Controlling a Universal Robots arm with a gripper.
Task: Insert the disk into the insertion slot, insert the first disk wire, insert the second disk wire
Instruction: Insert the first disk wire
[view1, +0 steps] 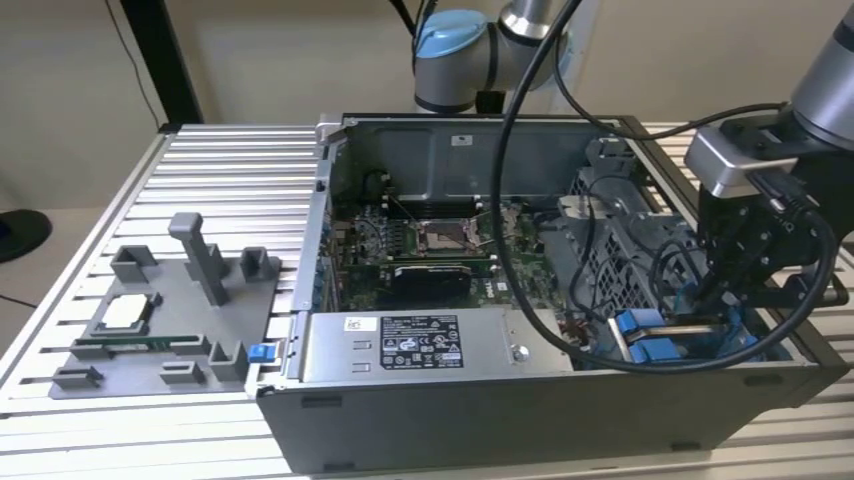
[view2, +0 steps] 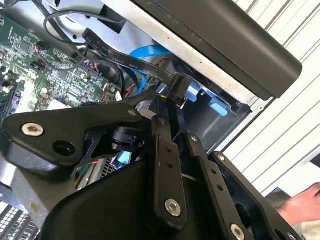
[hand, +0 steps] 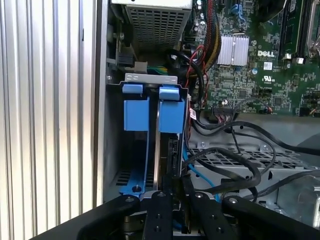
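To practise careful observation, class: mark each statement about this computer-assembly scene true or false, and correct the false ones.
1. The claw reaches into the computer case at the exterior view's right. True.
2. The case is closed up. False: it is open, with the motherboard showing.
3. In the first wrist view, blue tabs sit at one end of the insertion slot. True.
4. The grey parts tray lies to the exterior view's right of the case. False: it lies to the left.
5. The case rests on a wooden table. False: the table is slatted metal.
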